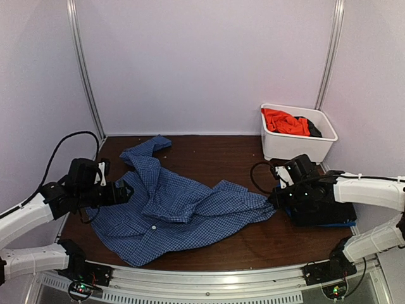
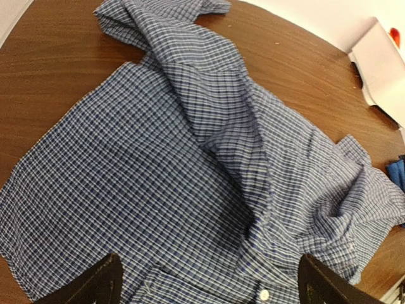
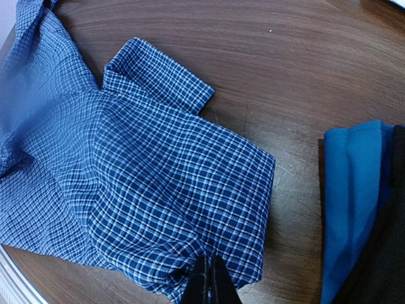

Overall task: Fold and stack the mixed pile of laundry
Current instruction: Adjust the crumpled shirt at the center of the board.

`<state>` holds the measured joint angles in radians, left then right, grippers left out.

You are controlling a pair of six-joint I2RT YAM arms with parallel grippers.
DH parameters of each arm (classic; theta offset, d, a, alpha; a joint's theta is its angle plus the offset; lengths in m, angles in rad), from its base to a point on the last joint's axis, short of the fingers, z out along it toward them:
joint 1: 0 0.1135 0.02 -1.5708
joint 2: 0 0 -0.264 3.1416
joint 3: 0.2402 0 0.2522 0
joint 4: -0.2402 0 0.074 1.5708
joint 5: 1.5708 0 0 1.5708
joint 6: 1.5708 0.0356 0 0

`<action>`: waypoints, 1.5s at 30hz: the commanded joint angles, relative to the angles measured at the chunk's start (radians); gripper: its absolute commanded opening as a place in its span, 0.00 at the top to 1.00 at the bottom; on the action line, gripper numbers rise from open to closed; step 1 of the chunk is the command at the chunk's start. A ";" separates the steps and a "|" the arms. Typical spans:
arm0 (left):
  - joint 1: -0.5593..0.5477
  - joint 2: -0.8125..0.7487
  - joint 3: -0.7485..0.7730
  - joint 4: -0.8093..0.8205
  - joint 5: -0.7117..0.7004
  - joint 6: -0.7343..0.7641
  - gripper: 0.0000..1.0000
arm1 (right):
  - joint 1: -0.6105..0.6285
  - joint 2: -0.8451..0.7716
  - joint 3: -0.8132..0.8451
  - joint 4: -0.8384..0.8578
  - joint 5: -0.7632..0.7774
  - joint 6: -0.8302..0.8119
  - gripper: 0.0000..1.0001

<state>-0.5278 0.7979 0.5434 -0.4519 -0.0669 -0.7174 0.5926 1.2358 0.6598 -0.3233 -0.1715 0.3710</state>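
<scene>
Rumpled blue-check shirt point(image 1: 177, 212) on brown table point(image 1: 228, 155)

A dark brown wood-grain surface point(image 1: 215, 155) lies under soft, even light. Pale lilac walls point(image 1: 202, 63) close in behind it and at both its sides. A silvery metal post point(image 1: 84, 69) rises from each far corner of it. A ribbed aluminium rail point(image 1: 209, 277) runs along its near edge.

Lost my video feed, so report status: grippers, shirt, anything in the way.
Left gripper open over checked shirt. Right gripper shut on its edge. Shirt crumpled, unfolded. Nothing blocking; blue cloth lies beside right gripper.
</scene>
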 commanded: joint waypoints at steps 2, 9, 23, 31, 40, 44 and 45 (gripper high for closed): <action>0.045 0.179 0.057 0.132 0.118 0.011 0.04 | -0.010 -0.010 -0.022 0.000 -0.003 0.003 1.00; -0.043 0.387 0.064 0.277 0.245 0.029 0.12 | -0.010 0.001 -0.014 0.015 -0.053 -0.024 1.00; -0.083 0.686 0.298 0.411 0.309 0.050 0.97 | -0.010 -0.015 -0.007 0.027 -0.113 -0.058 1.00; -0.075 1.113 1.033 0.385 0.386 0.159 1.00 | -0.010 -0.005 0.002 0.059 -0.191 -0.074 1.00; 0.002 1.259 1.335 0.134 0.315 0.271 0.34 | -0.007 -0.001 0.015 0.153 -0.349 -0.057 1.00; -0.038 0.959 0.900 0.184 0.245 0.284 0.06 | -0.007 -0.020 0.013 0.201 -0.376 -0.039 1.00; -0.061 0.881 0.761 0.187 0.210 0.281 0.03 | -0.009 -0.024 0.012 0.214 -0.378 -0.030 1.00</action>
<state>-0.5213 1.9511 1.6283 -0.2436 0.2298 -0.4721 0.5865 1.2381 0.6502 -0.1932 -0.4923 0.3195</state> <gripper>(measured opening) 0.905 0.007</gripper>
